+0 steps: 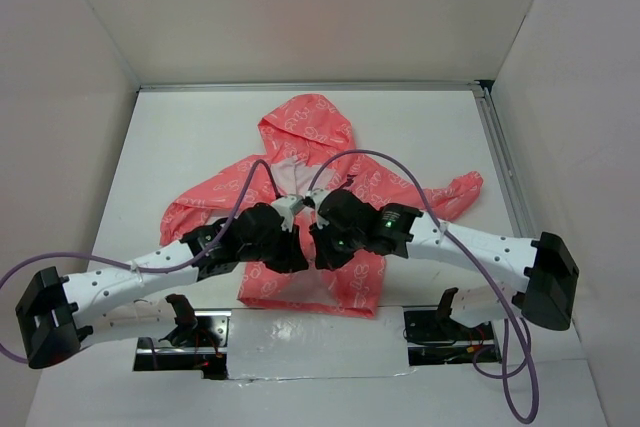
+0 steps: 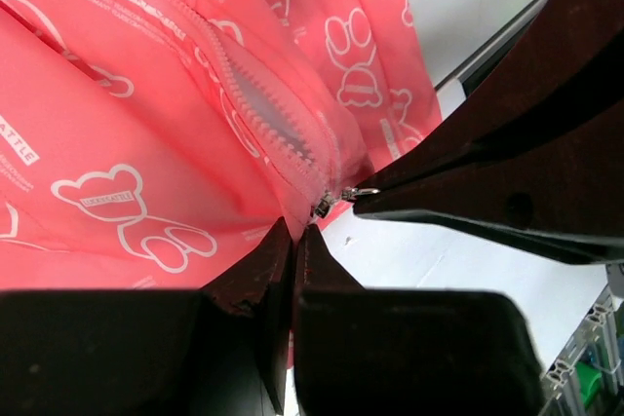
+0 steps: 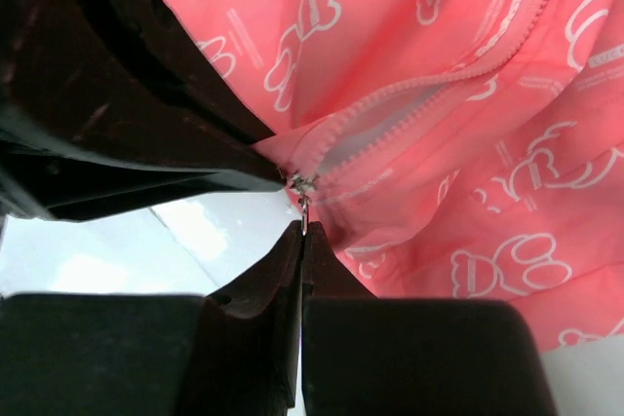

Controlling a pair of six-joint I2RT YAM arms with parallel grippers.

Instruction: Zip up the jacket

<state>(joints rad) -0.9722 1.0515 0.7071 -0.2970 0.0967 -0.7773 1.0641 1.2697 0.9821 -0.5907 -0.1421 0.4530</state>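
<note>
Top external view showed the jacket (image 1: 305,132) lying flat on the desk (image 1: 180,137), hood at the far side and hem toward the arm bases, with both arms meeting over its chest. The left arm (image 1: 130,282) reached in from the left. In its wrist view the left jaws were closed on a fold of pink fabric just beside the slider (image 2: 325,206). Past the slider the teeth (image 2: 258,109) gaped a little, with pale lining (image 2: 280,126) showing between them. The right arm (image 1: 480,247) came in from the right, and the right jaws were pinched shut on the tab (image 3: 304,213). The grasp seemed made and at least part of the pull was left to do. The neck (image 1: 290,177) lay open, and the arms hid how much of the front was joined.
</note>
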